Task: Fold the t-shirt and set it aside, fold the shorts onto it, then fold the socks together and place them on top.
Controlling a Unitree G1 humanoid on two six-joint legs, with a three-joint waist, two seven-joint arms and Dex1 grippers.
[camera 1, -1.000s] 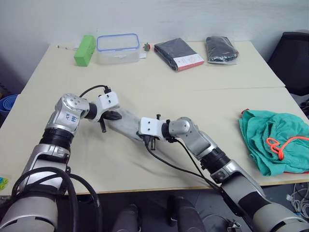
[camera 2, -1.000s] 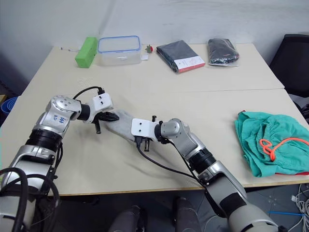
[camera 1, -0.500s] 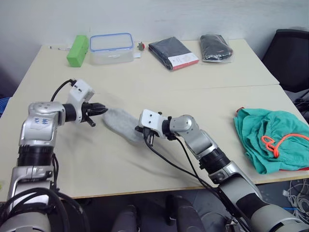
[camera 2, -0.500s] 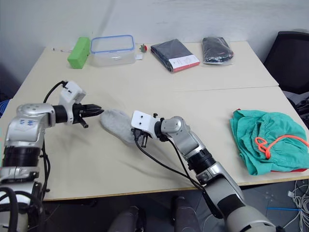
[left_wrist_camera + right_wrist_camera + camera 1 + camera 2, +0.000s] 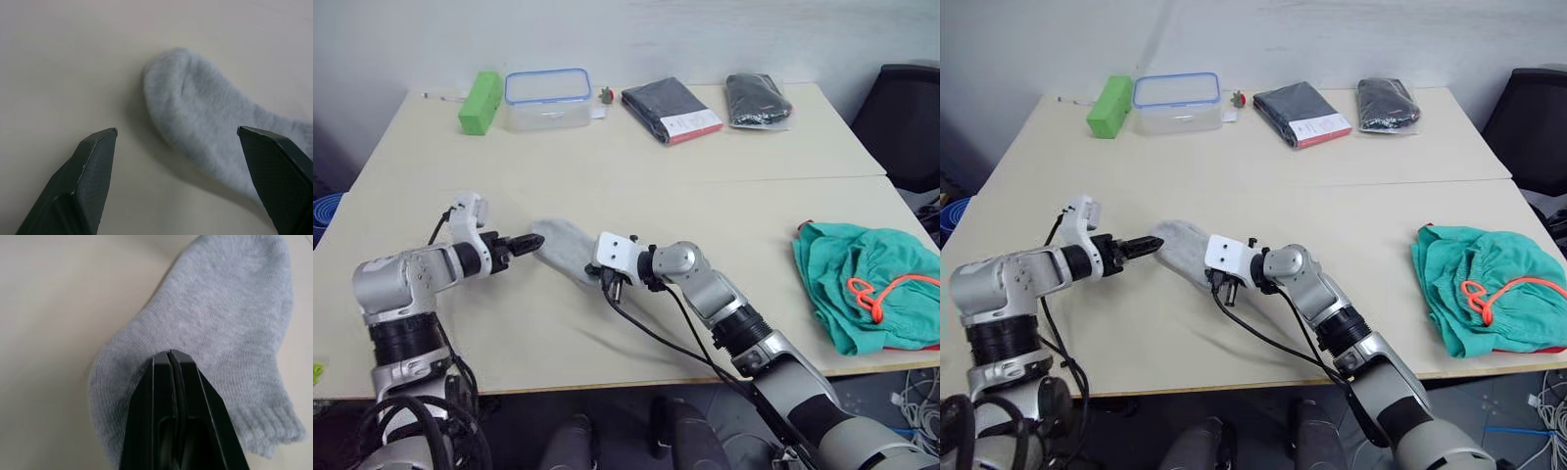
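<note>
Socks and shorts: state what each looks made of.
The socks: soft knitted fabric, matte light grey; fine knit loops and a ribbed cuff show, probably a cotton blend. The shorts: thin woven-looking teal cloth, matte, lying in loose crumpled folds; the fibre cannot be told.

beige table (image 5: 636, 166), white wall (image 5: 656, 39), black chair (image 5: 906, 108)
</note>
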